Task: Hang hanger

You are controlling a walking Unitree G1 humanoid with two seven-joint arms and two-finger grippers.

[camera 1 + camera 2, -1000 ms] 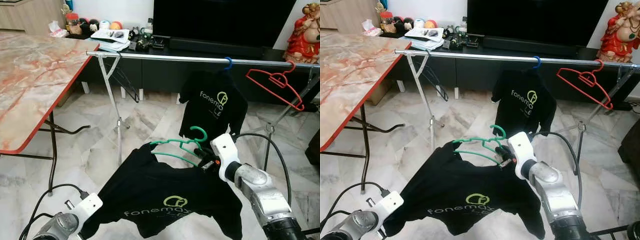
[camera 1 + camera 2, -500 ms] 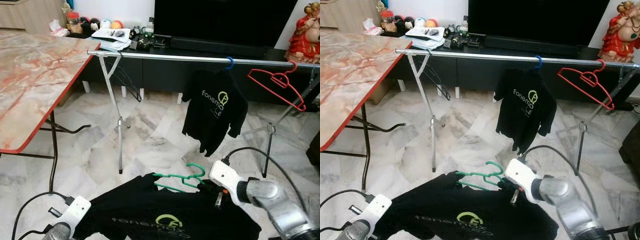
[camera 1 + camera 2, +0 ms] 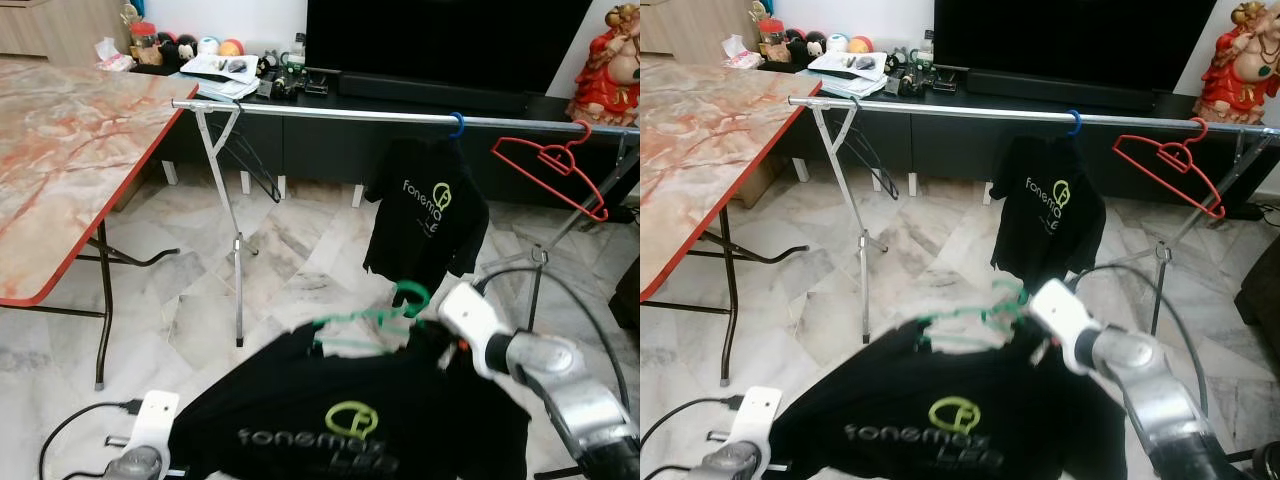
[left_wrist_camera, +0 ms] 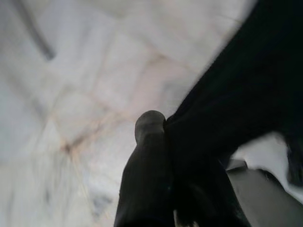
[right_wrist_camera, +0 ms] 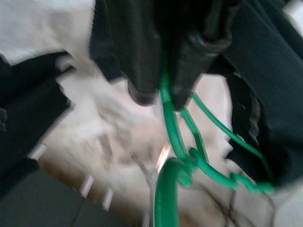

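The black T-shirt (image 3: 350,410) on its green hanger (image 3: 375,325) has come back up, blurred. Marble floor (image 3: 290,260), marble-topped table (image 3: 70,130) at left, dark TV cabinet (image 3: 420,100) behind. A steel rail (image 3: 330,113) carries another black shirt (image 3: 428,215) and a red hanger (image 3: 555,165). Right gripper (image 5: 163,97) pinches the green wire below the rail; left gripper (image 4: 163,156) clamps shirt fabric low.

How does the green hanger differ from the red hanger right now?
The green hanger is pinched in the right gripper, below the rail; the red hanger hangs hooked on the rail. The green one carries a black shirt; the red one is bare. Both are thin with a hook.
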